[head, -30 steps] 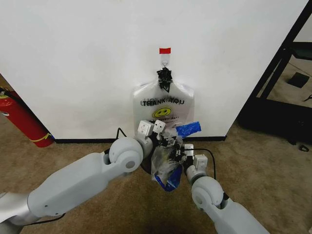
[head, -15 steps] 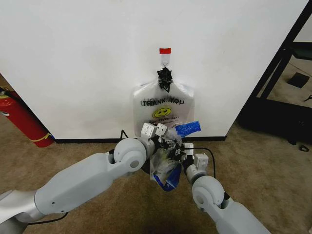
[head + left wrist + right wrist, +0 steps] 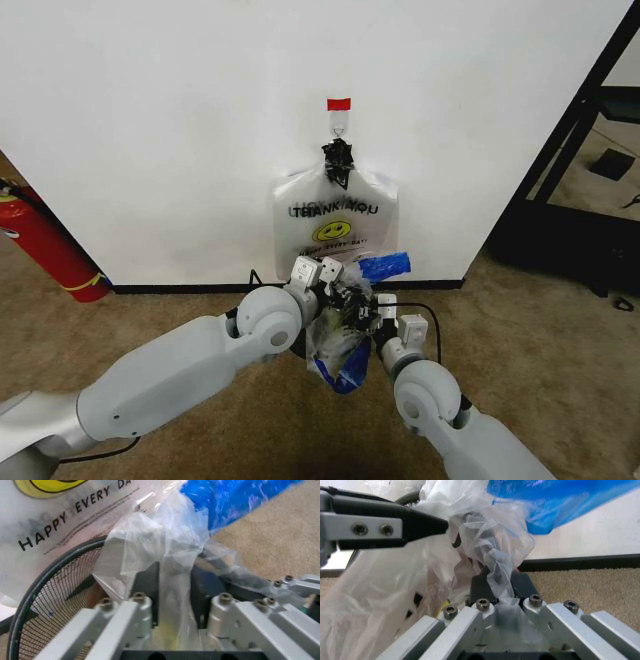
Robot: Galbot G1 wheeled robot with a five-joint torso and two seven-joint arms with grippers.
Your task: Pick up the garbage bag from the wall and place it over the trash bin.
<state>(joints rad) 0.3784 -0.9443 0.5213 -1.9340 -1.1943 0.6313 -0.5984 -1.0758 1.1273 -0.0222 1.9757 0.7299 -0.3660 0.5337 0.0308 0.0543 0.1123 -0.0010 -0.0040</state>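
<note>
The right [image 3: 495, 588] pincer pinches the bag [image 3: 338, 345] above the bin [image 3: 30, 603], the left is still closing on it; next, spread its mouth over the rim.

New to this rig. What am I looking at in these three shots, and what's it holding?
It is a wheeled robot with two arms. The wide shot comes from its head camera, looking down at a white wall and carpet. The other two come from cameras on each wrist, looking along the fingers. The left gripper and the right gripper meet low in front of the wall, the right shut and the left still closing on a fold of one thin plastic garbage bag, held over the black mesh trash bin. On the wall hangs a bundle of spare bags from a hook. A red fire extinguisher stands at the left.
</note>
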